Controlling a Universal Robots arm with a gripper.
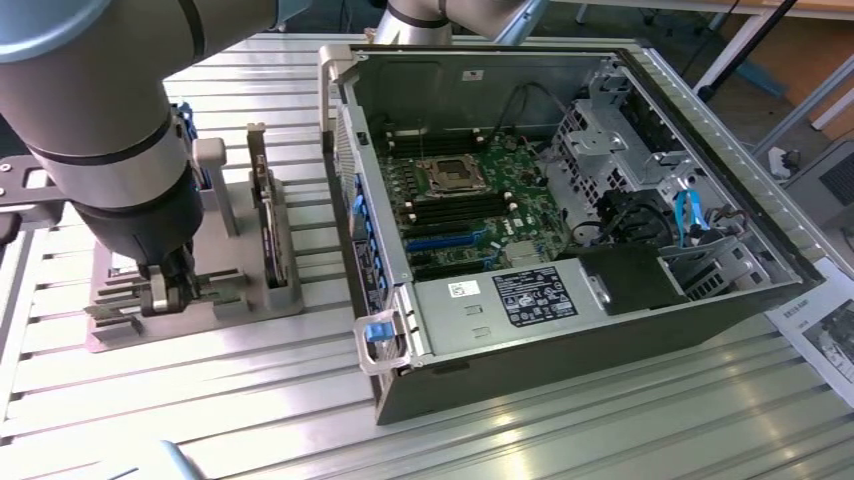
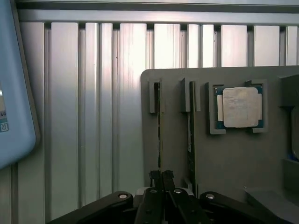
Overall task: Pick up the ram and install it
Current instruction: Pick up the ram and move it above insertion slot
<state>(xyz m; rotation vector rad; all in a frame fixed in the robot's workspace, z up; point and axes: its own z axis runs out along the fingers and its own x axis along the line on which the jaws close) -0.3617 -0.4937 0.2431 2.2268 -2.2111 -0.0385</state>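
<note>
A slatted aluminium worktop (image 1: 561, 440) is seen carrying everything in the scene. On the exterior view's left, the grey robot arm (image 1: 107, 130) is angled down over the worktop. An open computer case (image 1: 467, 55) is laid on its side towards the exterior view's right, and a green motherboard (image 1: 467, 200) with a bare processor socket (image 1: 445, 175) is exposed inside it. A printed sheet (image 1: 821, 330) is laid just beside the case at the exterior view's right edge.

A grey holder (image 1: 227, 310) is placed beside the case, on the exterior view's left, and the arm is lowered onto it. In the wrist view, a square silver processor (image 2: 240, 107) is seen lying flat in a recess of the holder.

Two thin sticks are stood on edge in neighbouring slots of the holder. The ram (image 2: 159, 126) is held in the slot farther from the processor, and a second stick (image 2: 190, 135) is seated between the ram and the processor.

The tool (image 2: 161, 179) is set down around the middle of the ram. Its fingertips (image 2: 155, 177) are drawn close together and are pinched on the ram's thin edge, while the ram is seated in its slot.
</note>
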